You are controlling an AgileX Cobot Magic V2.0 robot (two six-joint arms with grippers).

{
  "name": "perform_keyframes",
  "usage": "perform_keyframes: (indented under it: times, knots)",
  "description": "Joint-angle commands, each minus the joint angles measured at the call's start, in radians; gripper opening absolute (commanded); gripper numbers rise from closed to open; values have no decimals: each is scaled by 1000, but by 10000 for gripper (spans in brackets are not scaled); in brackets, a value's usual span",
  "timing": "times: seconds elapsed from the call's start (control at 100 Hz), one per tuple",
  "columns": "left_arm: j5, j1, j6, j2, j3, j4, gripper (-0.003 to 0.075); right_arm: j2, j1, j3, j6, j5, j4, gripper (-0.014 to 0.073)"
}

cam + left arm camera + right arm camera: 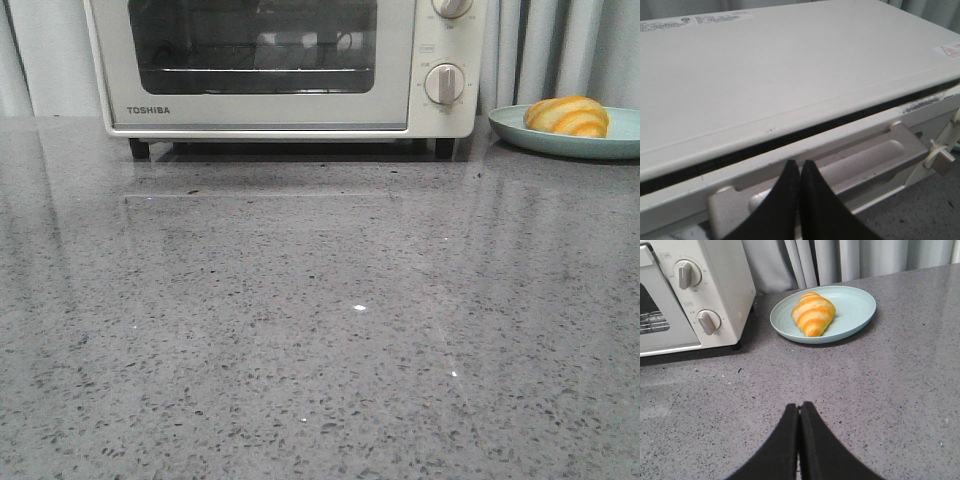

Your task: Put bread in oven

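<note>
The bread [567, 115], golden-orange with cream stripes, lies on a pale green plate [520, 133] at the back right, right of the oven [270, 60]. The oven's glass door is closed. In the right wrist view the bread [813, 314] sits on the plate [855, 310], well beyond my right gripper [799, 406], which is shut and empty over bare counter. My left gripper [798, 163] is shut and empty, its tips just above the oven door's handle [860, 160], with the oven's top [790, 75] beyond. Neither gripper shows in the front view.
Two round knobs [445, 83] are on the oven's right side, also in the right wrist view [708, 322]. Grey curtains [560, 50] hang behind. The grey speckled counter [320, 330] stretches out in front of the oven.
</note>
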Motion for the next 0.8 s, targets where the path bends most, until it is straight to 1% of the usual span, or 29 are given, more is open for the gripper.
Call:
perform_keyframes:
  times: [0.0,0.24,0.35,0.42,0.58,0.79]
  knots:
    - [24,-9,0,-66,34,3,-22,7,0,-39,-2,-88,-8,-49]
    - [-13,-64,0,-119,211,3,-22,7,0,-41,-2,-155,-8,-49]
    - [-75,-73,0,-119,286,3,-22,7,0,-42,-2,-172,-8,-49]
    - [-98,-73,0,-119,320,-1,-22,7,0,-42,-2,-172,-3,-49]
    - [-77,-73,-2,-119,375,-10,-22,7,0,-62,-2,-113,8,-49]
    - [-120,-73,-2,-119,421,-21,-22,7,0,-78,-2,-110,8,-49]
